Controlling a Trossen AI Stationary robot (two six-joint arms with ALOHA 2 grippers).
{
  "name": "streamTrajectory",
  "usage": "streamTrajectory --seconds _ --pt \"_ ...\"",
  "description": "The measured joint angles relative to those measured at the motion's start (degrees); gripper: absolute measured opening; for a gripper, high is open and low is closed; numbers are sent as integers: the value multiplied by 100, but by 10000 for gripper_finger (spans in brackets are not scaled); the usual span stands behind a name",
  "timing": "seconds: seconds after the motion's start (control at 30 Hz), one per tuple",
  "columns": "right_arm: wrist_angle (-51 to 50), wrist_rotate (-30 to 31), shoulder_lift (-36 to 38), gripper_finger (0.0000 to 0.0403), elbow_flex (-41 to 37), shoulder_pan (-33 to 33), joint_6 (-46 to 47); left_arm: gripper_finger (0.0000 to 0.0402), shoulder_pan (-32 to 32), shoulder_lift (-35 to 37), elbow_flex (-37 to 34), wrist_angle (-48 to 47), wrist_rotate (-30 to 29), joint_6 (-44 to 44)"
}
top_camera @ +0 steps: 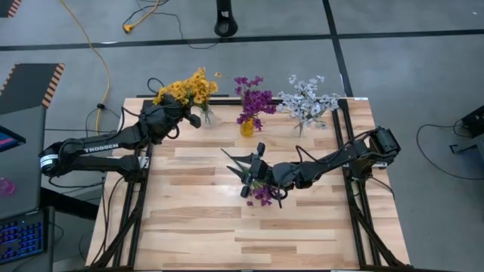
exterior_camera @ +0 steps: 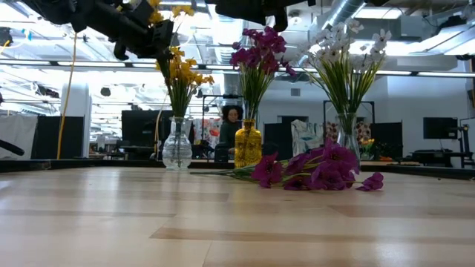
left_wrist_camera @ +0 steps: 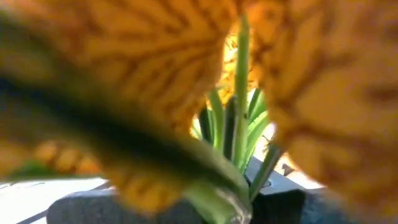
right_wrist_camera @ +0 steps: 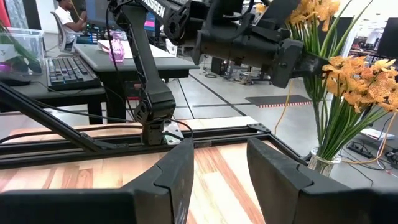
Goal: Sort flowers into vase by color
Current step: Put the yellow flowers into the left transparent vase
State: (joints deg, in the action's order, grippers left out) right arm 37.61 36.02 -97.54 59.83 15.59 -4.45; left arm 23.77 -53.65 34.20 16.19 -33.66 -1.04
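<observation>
Along the table's far edge stand three vases: a clear one (top_camera: 206, 117) with yellow flowers (top_camera: 193, 87), a yellow one (top_camera: 247, 127) with purple flowers (top_camera: 253, 98), and a clear one (top_camera: 301, 127) with white flowers (top_camera: 306, 98). My left gripper (top_camera: 187, 115) is shut, level among the yellow blossoms just left of their vase, with a yellow flower (exterior_camera: 152, 4) rising over it. Loose purple flowers (top_camera: 262, 195) lie on the table's middle. My right gripper (top_camera: 248, 172) hovers level above them, open, nothing between its fingers (right_wrist_camera: 180, 174). My left gripper is shut on a yellow flower's green stem (right_wrist_camera: 316, 68), coming at it level from the table's left. Blossoms (left_wrist_camera: 155, 56) fill the left wrist view and hide the fingers, so the exact place of the hold does not show. The flower stands upright, clear of the table.
Black rails (top_camera: 352, 174) run along the table's left and right sides. The near half of the wooden table (top_camera: 227, 242) is bare. A desk with a keyboard (right_wrist_camera: 68, 71) and a seated person (right_wrist_camera: 65, 15) are beyond the table's left side.
</observation>
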Motion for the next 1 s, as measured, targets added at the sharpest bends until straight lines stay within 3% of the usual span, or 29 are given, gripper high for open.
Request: streamTrajectory --seconds 0.5,1.0 --pt "-9 1 0 176 0 0 -2 9 20 2 2 -345 -324 415" --pt "-9 0 0 176 0 0 -2 9 297 11 13 -1034 -282 1430"
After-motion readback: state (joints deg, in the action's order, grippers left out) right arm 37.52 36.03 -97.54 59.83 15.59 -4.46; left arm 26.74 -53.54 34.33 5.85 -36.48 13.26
